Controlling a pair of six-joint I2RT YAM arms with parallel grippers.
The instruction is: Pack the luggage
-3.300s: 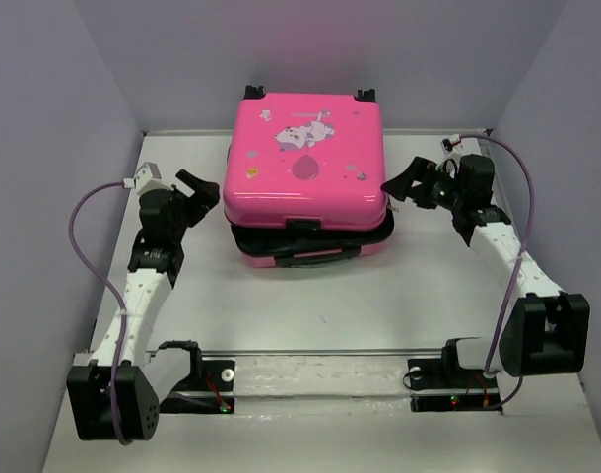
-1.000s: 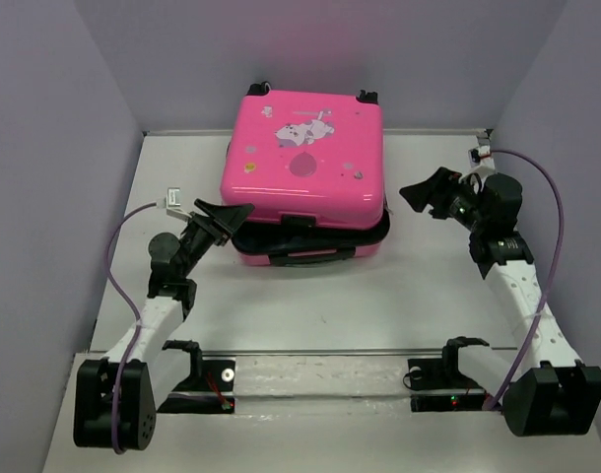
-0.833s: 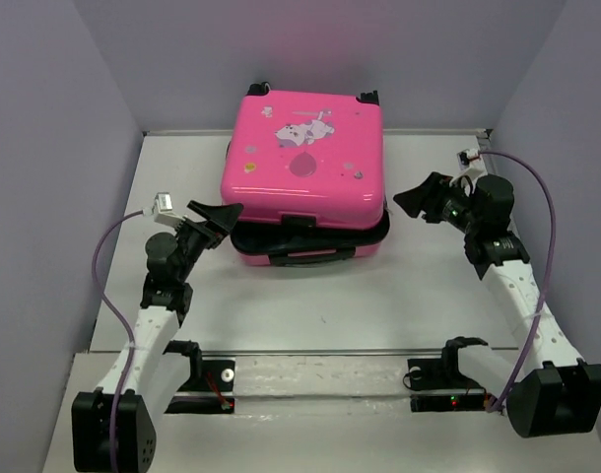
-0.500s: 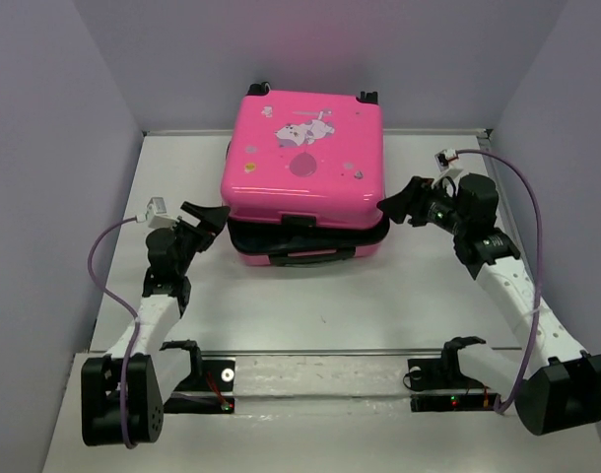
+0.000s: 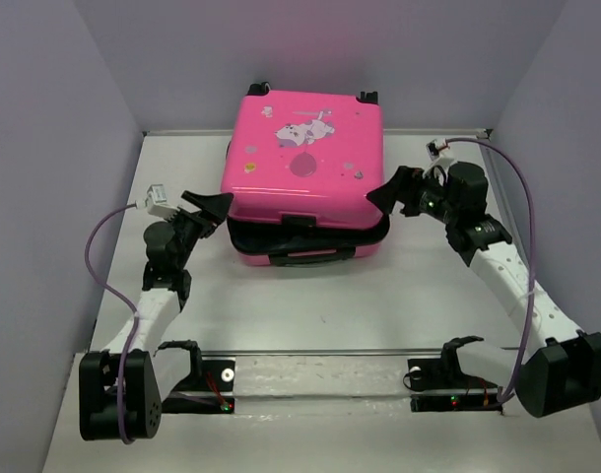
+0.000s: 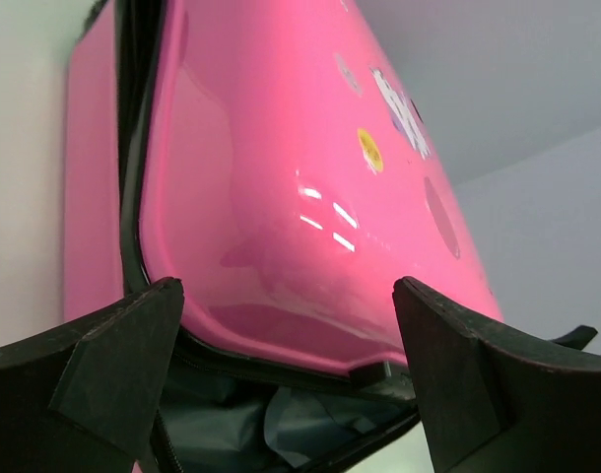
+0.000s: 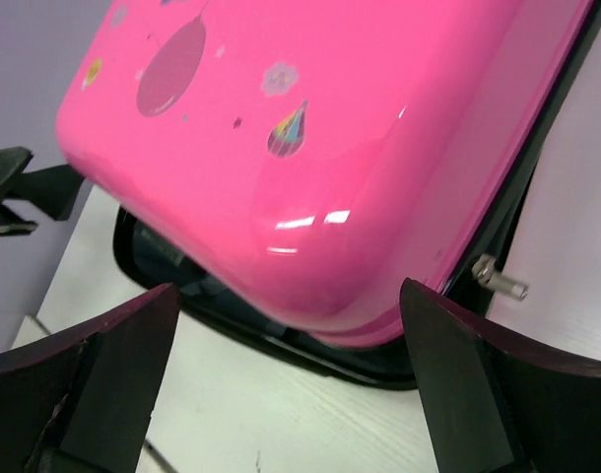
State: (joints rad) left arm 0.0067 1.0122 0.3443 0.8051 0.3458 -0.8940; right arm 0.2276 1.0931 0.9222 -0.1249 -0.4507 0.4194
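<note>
The hot-pink luggage (image 5: 302, 158) lies flat at the back middle of the table, its lid with the white cartoon print resting partly ajar over the lower shell. A dark gap with the black zipper band shows along the front. In the left wrist view the lid (image 6: 281, 197) looms close, with dark lining and grey cloth (image 6: 281, 434) in the gap below. My left gripper (image 5: 210, 210) is open at the luggage's front left corner. My right gripper (image 5: 386, 197) is open at the front right corner, the lid (image 7: 310, 148) beyond its fingertips. Neither holds anything.
Grey walls close the table on the left, back and right. A metal rail (image 5: 320, 353) runs across the near edge between the arm bases. A small metal zipper pull (image 7: 500, 276) sticks out at the luggage's right side.
Both grippers have moved in toward the luggage's front corners: the left to the right, the right to the left. The lid has stayed ajar.
</note>
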